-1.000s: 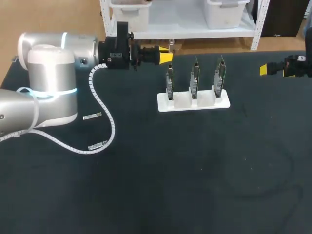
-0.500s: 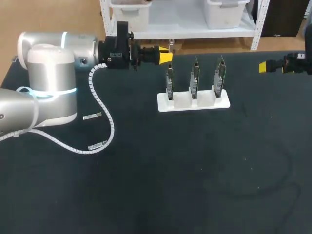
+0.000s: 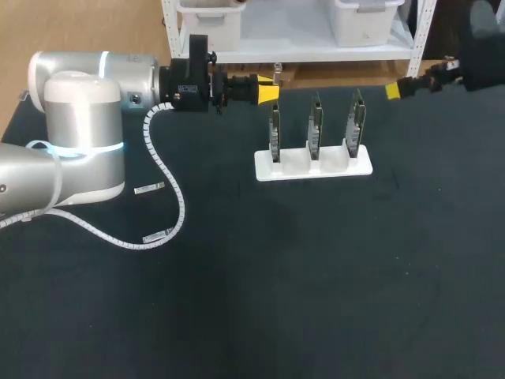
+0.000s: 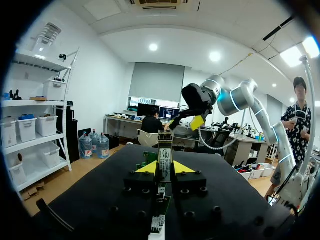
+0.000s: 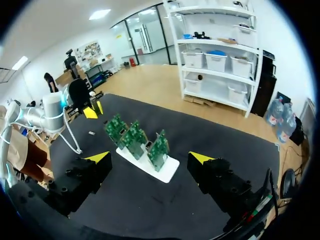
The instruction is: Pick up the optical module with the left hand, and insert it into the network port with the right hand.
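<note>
my left pincer (image 3: 268,93) hangs level over the far edge of the worktop (image 3: 316,316), a little left of the middle, its tips pointing along that edge toward the rack (image 3: 312,164). in the left wrist view it is closed on the module (image 4: 164,150): both yellow tips press on it from either side, and the thin silver and green piece sticks out past them and also runs back between the black finger blocks.

the white rack sits near the middle of the far edge, just beside the left pincer's tips but apart from them. three green boards (image 3: 315,126) stand upright in it in a row. i cannot make out the port on any of them.

my right pincer (image 3: 393,91) is over the far right corner, well apart from the rack, pointing toward it. in the right wrist view its fingers are spread wide with nothing between them; the rack and boards lie ahead of it.

two small silver strips (image 3: 148,189) lie flat near the left edge, beside the white coiled cable (image 3: 170,197) of my left arm.
</note>
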Controlling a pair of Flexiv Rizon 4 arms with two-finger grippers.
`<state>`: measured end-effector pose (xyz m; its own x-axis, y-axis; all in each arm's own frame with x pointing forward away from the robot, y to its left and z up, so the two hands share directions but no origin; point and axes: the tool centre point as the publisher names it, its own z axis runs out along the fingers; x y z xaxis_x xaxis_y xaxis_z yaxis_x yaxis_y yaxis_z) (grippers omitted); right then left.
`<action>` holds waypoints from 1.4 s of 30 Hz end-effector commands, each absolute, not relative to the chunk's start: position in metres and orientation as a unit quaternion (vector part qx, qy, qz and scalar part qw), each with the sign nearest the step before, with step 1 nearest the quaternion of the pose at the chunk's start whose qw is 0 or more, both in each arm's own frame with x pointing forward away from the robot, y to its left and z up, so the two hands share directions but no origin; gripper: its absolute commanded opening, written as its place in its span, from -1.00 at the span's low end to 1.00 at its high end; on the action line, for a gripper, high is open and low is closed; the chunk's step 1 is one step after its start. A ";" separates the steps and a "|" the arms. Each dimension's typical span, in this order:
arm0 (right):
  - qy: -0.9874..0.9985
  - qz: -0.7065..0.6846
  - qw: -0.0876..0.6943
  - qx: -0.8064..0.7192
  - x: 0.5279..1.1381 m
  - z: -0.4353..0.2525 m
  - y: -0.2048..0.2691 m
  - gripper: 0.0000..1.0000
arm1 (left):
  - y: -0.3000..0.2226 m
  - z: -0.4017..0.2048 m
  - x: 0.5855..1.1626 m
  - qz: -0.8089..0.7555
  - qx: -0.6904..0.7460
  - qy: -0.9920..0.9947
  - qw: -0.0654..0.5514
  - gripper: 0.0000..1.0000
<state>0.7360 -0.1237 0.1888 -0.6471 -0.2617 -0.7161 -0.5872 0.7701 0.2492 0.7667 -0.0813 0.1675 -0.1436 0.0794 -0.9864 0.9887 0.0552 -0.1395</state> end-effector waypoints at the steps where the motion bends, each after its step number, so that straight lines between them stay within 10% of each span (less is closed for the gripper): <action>1: 0.843 0.340 0.312 -0.276 0.743 0.190 -0.120 1.00 | -0.081 0.168 0.767 -0.500 0.471 0.567 0.453 -1.00; 42: 0.723 0.353 0.350 -0.481 0.755 0.208 -0.038 1.00 | -0.081 0.168 0.767 -0.500 0.471 0.567 0.453 -1.00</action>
<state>0.7502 -0.0370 0.2083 -0.2955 -0.4498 -0.8428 -0.9281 0.3442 0.1417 0.7667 -0.0813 0.1676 -0.1438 0.0796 -0.9864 0.9887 0.0553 -0.1396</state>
